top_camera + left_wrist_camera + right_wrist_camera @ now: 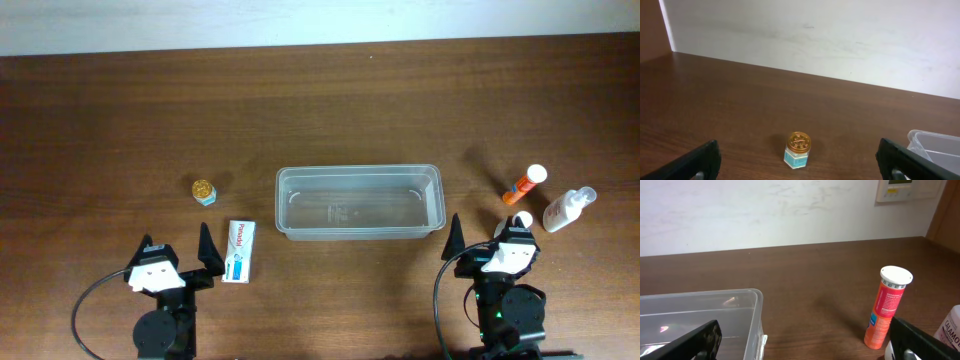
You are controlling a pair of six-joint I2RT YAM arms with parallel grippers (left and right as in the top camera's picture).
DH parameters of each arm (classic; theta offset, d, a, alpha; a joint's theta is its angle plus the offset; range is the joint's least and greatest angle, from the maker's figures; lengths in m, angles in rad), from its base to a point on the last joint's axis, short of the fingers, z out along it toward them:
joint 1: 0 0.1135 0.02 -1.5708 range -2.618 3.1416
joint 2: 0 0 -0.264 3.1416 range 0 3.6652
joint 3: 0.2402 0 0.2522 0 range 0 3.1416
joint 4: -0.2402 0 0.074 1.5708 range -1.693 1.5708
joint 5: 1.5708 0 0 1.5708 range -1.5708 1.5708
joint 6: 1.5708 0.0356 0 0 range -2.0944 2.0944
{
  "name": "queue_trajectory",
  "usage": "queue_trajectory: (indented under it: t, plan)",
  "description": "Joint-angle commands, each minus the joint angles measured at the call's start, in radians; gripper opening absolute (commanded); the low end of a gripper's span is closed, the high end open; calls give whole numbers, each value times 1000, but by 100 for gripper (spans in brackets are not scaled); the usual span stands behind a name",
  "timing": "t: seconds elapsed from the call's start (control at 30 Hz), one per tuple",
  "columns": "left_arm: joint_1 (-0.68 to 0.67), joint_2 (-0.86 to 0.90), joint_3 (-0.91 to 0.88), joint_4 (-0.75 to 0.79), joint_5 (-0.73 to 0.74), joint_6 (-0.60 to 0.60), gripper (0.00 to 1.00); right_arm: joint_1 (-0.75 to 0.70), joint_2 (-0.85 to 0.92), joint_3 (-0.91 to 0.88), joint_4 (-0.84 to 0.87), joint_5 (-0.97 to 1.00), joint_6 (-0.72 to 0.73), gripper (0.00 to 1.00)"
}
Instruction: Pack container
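left hand [176, 241]: spread wide, nothing in it; parked high at the near edge of the bench [100, 120]
right hand [485, 238]: same deal, fingers apart and empty
container [360, 203]: clear tub sitting mid-bench with nothing inside; it's between my two hands and a bit further out
jar [204, 190]: tiny, gold lid, upright; left of the container and apart from it, straight ahead of my left hand
box [238, 251]: white and blue, lying flat just beside my left hand, near the container's front left corner
tube [525, 184]: orange with a white cap, standing upright right of the container
bottle [567, 210]: white, near the tube on its far-right side
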Motion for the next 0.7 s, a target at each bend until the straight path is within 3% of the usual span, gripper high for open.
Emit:
queue_trajectory:
  t: [0.0, 0.37, 0.67]
  plan:
    - [4, -8, -8, 4, -7, 16, 100, -8, 1, -9, 0, -1, -3, 98]
    - [5, -8, -2, -6, 34, 13, 100, -8, 6, 55, -55, -82, 48, 98]
    - [4, 47, 217, -255, 47, 13, 100, -8, 214, 428, -392, -81, 50, 98]
